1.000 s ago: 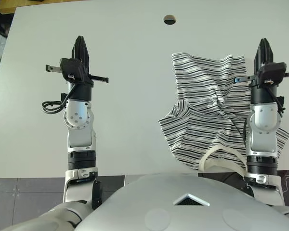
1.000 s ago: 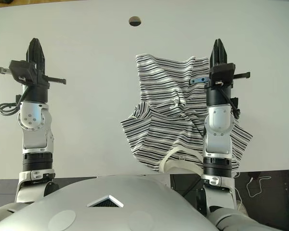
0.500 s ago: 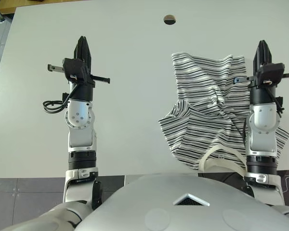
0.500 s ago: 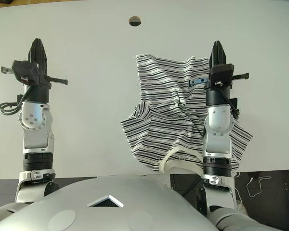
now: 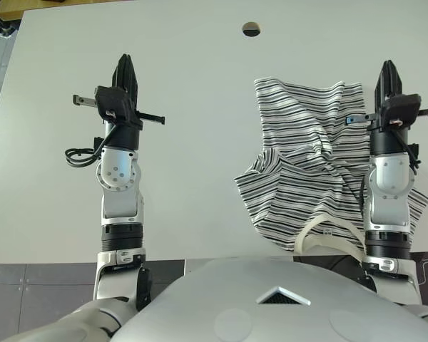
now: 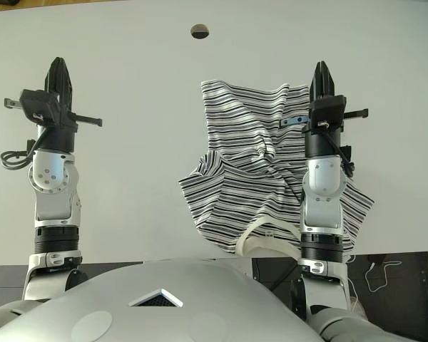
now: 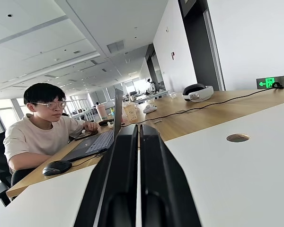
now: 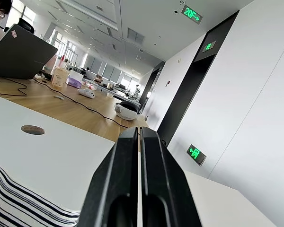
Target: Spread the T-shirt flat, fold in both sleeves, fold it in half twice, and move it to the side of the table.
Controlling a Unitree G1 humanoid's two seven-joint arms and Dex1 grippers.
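Note:
A black-and-white striped T-shirt lies crumpled on the right half of the white table, its near hem hanging over the front edge. My right gripper is shut and empty, raised over the shirt's right side; its fingers are pressed together. My left gripper is shut and empty too, raised over the bare left half of the table, far from the shirt. Its fingers touch each other.
A round cable hole sits in the table's far middle. A wooden desk with a laptop stands beyond the far edge. Bare tabletop lies between the arms and on the left.
The left gripper has shifted slightly to the right. The right arm and the shirt have stayed put.

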